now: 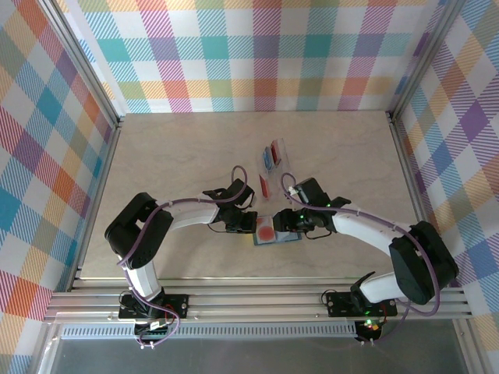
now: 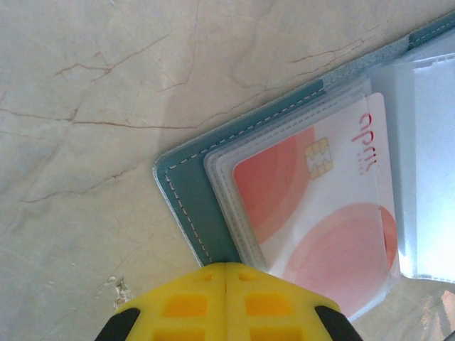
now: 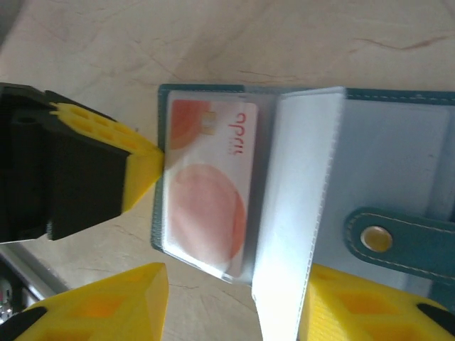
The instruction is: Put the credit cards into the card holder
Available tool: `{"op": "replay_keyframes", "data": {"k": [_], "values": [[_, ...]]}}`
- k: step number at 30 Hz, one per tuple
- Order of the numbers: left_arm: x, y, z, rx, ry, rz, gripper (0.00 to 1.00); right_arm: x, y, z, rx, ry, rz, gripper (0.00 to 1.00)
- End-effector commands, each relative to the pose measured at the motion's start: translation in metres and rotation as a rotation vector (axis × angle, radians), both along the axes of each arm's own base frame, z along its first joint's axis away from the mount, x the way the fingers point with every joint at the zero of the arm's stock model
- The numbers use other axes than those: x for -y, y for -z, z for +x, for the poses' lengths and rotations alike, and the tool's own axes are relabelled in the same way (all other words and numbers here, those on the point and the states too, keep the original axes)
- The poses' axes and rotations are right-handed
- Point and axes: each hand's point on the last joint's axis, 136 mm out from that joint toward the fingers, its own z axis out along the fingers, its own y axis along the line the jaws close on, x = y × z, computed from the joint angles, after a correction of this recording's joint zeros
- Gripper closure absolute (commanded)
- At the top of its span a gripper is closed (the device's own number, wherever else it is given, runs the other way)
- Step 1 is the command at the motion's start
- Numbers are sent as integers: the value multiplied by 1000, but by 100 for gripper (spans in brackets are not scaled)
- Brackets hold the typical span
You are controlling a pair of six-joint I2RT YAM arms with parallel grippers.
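The teal card holder lies open near the table's front middle. A white credit card with orange-red circles sits in its left clear sleeve. My left gripper is shut, and its yellow tip rests on the holder's teal edge. It holds nothing. My right gripper is open at the holder's near edge. A clear sleeve leaf stands up between its fingers, close to the right fingertip. The snap tab lies across the right half. Blue and red credit cards lie farther back.
A clear plastic case holds the blue and red cards behind the wallet, and a red card lies just in front of it. Metal frame rails border the table, with checked walls around it. Both arms meet at the wallet.
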Motion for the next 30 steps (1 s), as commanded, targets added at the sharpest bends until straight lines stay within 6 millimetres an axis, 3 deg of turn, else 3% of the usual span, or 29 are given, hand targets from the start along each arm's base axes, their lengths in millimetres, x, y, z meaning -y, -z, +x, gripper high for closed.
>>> {"op": "replay_keyframes", "data": {"k": [1,18,30], "values": [[-23,50,-22,-95,3,131,99,-14,-2,-4,-16,-39,79,51],[-21,40,-14,-121,-40,12,95,-58,7,-20,-25,-194,68,36],[-36,17,-4,-84,-100,-55,86,-64,17,-24,-54,-220,36,30]]}}
